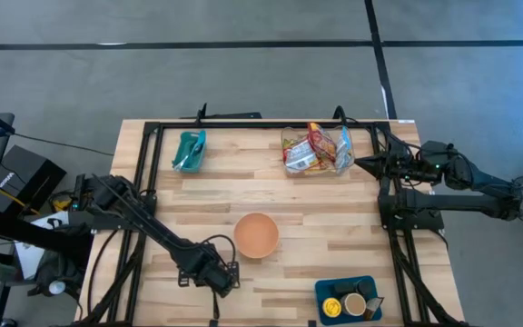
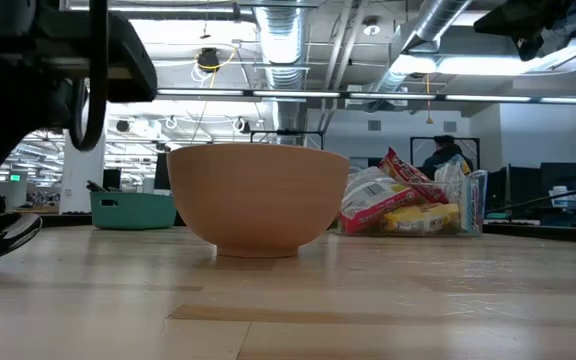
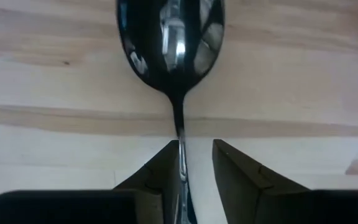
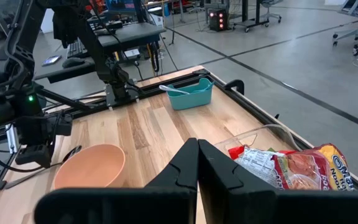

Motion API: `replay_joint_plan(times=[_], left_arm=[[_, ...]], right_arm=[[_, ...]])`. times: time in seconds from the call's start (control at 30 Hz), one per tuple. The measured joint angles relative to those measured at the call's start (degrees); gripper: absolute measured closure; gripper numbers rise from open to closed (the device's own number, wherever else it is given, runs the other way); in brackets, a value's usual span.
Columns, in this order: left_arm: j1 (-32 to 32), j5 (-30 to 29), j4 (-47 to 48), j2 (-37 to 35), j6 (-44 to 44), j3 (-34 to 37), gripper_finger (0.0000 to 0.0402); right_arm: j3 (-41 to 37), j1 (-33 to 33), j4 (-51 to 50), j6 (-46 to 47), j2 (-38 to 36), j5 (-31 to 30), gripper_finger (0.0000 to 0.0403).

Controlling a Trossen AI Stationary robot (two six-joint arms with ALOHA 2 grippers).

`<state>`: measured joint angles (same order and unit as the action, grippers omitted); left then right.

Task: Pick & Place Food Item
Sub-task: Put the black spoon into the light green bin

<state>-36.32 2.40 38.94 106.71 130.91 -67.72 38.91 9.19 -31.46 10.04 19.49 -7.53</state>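
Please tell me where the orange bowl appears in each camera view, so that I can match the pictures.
High view: orange bowl at lower centre of the table.
Low view: bowl fills the centre, close up.
Left wrist view: not in it.
Right wrist view: bowl at lower left.
Shared landmark: the snack packets.

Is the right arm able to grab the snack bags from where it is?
Probably yes. The right gripper, shut, hovers right beside the snack bags, with only the clear bin's wall between them; it must open first.
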Motion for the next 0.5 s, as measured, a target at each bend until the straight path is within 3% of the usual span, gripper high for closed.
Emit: replay_joint_plan(times=[0.5], left_arm=[[-0.1,0.0,1.8,0.6,-0.1,0.0,0.0312]], right_arm=[[0.0,0.0,0.2,0.0,0.0,0.0,0.0403]])
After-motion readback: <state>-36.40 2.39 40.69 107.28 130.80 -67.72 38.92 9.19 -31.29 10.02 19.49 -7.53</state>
